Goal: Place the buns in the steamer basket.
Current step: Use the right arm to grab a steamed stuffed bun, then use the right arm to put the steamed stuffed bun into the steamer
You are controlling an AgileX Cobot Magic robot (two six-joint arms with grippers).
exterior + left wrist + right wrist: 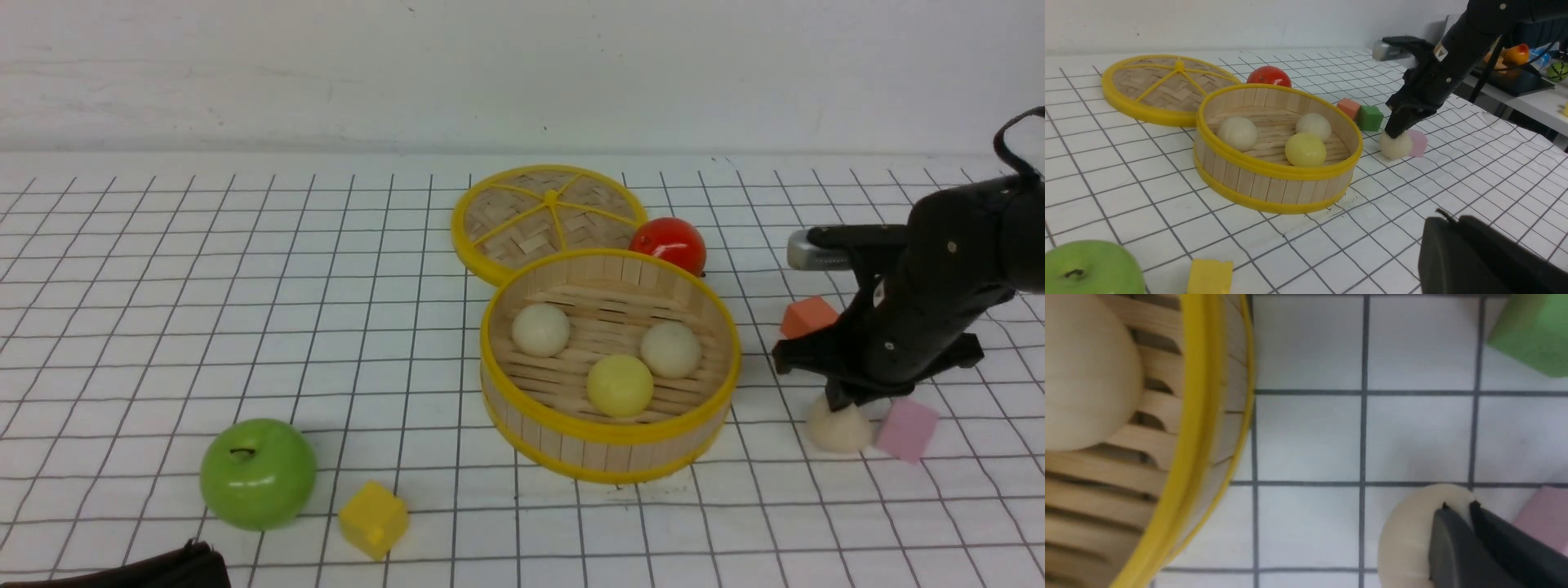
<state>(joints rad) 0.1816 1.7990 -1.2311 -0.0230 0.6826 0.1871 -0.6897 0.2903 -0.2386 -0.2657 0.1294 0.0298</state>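
The steamer basket (608,433) stands mid-table with two cream buns (540,329) (670,349) and a pale yellow bun (620,385) on its slatted floor. To its right a cream bun (837,429) rests on the cloth against a pink cube. My right gripper (841,402) comes down on that bun from above. In the right wrist view its fingers (1447,539) stand almost together, pinching the top of the bun (1404,539). My left gripper (1447,220) is shut and empty, raised at the near left, well away from the basket (1274,171).
The flat woven lid (547,212) and a red fruit (669,243) lie behind the basket. A green apple (258,474) and a yellow cube (373,518) sit at the near left. An orange cube (807,317), a green cube (1370,118) and the pink cube (906,429) surround the right gripper.
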